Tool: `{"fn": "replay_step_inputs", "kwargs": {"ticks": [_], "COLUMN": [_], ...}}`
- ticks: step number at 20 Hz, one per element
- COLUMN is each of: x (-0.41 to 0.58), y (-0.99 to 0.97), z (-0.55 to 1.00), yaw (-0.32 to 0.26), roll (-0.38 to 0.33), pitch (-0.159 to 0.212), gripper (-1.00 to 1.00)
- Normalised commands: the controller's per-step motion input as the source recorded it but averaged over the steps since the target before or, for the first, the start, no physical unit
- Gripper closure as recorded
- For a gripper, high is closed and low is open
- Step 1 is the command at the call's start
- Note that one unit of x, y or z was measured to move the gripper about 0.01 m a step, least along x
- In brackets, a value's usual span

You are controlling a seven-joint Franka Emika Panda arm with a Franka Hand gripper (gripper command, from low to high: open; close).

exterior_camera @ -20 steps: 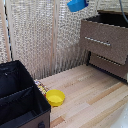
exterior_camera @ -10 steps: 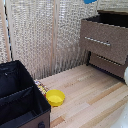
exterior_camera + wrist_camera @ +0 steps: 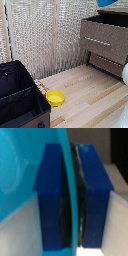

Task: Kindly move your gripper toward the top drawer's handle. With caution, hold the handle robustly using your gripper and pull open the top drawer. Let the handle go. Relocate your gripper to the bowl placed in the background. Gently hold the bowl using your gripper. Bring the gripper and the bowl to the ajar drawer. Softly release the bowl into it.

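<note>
In the wrist view, my gripper [image 3: 74, 193] is shut on the thin rim of the bright-blue bowl [image 3: 30, 173]. One dark-blue finger [image 3: 50, 193] sits on each side of the rim. In the exterior view only a sliver of the bowl [image 3: 107, 2] shows at the top edge, above the dresser; the gripper itself is out of that frame. Below it the top drawer [image 3: 112, 35] stands pulled out, with its dark inside showing. The silver handle [image 3: 97, 41] runs across its grey-brown front, and nothing is touching it.
A yellow bowl [image 3: 55, 97] lies on the wooden floor beside a black bin [image 3: 20, 100] at the exterior view's left. A pale slatted screen [image 3: 50, 35] stands behind. A lower drawer [image 3: 107, 64] is closed. A white arm part [image 3: 125, 74] shows at the right edge.
The blue bowl has moved along the top edge toward the exterior view's right, and now hangs over the dresser. Nothing else but the white arm part has shifted.
</note>
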Motion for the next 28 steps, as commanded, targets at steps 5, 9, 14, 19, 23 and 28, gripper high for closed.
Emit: {"fn": "replay_step_inputs", "kwargs": {"ticks": [5,9,14,19,23,28], "x": [-0.273,-0.186,0.173,0.161,0.153,0.17], "y": [-0.1,-0.09,-0.15,0.0,0.1,0.25], "z": [-0.57,-0.47,-0.11,0.15,0.37,0.73], "yaw": [-0.005,-0.002,-0.002,0.0,-0.012,-0.024], "roll": [-0.012,0.019,0.0,0.011,0.014,0.003], "pitch": [0.05,0.053,-0.005,0.018,0.043,0.019], "gripper": [1.0,1.0,-1.0,-1.0,-1.0,-1.0]}}
